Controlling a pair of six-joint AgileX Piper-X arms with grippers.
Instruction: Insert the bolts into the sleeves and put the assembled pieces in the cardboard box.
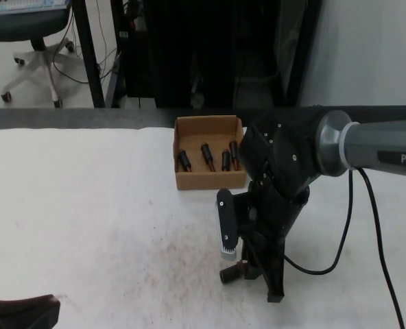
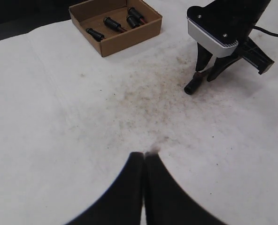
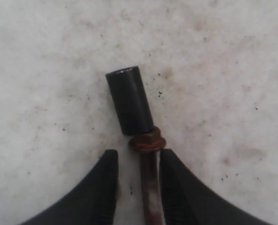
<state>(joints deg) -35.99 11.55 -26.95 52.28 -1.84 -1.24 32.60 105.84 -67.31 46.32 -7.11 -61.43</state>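
Right tool [image 3: 138, 154] straddles bolt [image 3: 149, 192], sleeve [image 3: 129, 99] on its end

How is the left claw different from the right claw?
The left claw is shut and empty; the right claw is open, straddling a rusty bolt. The left claw hangs over bare cloth; the right claw is down by the black sleeve. Both are black.
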